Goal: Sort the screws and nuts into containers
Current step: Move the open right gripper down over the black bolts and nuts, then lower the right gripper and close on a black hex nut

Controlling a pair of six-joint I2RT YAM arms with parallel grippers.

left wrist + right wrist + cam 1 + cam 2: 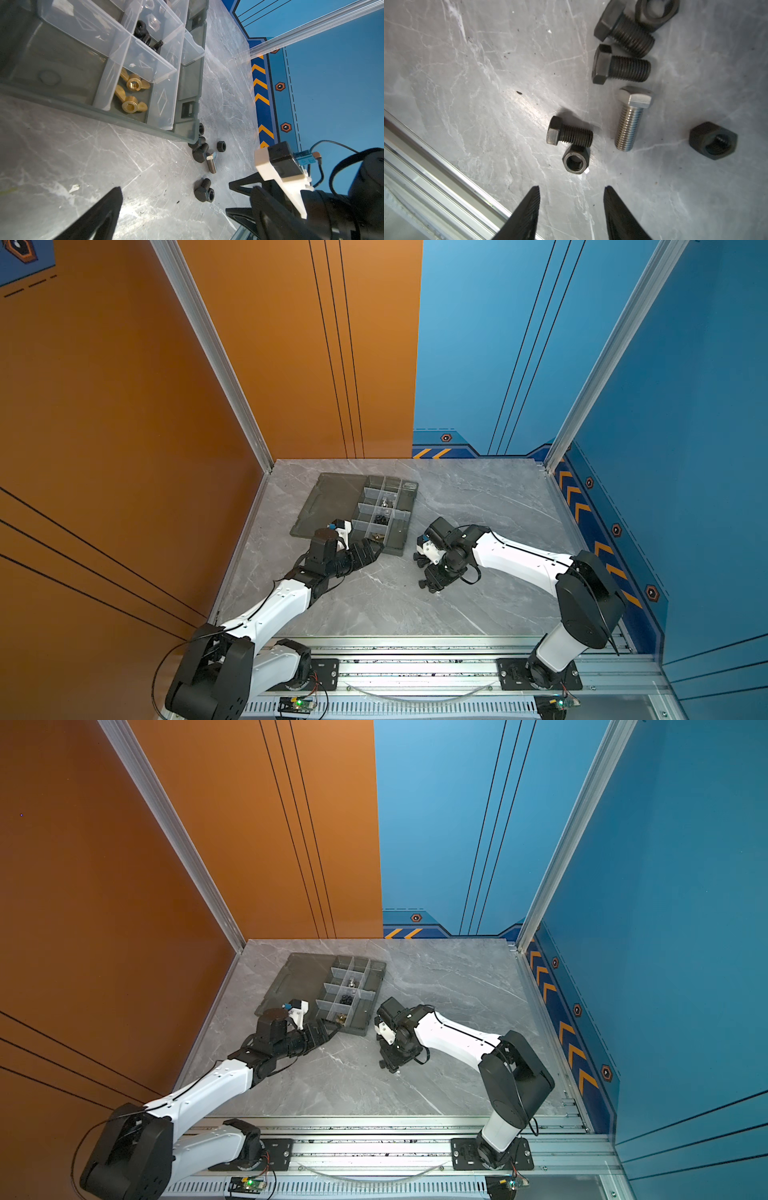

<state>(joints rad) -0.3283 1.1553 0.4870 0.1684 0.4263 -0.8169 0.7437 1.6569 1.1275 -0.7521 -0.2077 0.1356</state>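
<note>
Right gripper (571, 186) and left gripper (372, 549) are gaping empty beside the dark grey plastic organizer tray (128, 122); brass wing nuts (133, 83) are sitting sorted inside, black hex bolts (620, 66) and black hex nuts (576, 160) lying loose outside.

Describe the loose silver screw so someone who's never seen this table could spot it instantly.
Start at the dark grey organizer tray on the marble table; loose hardware lies off its near right corner. There the silver screw lies flat among black screws and nuts, the only shiny, pale metal piece.

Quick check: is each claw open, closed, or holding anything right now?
Left claw: open, holding nothing.
Right claw: open, holding nothing, next to a black nut.
</note>
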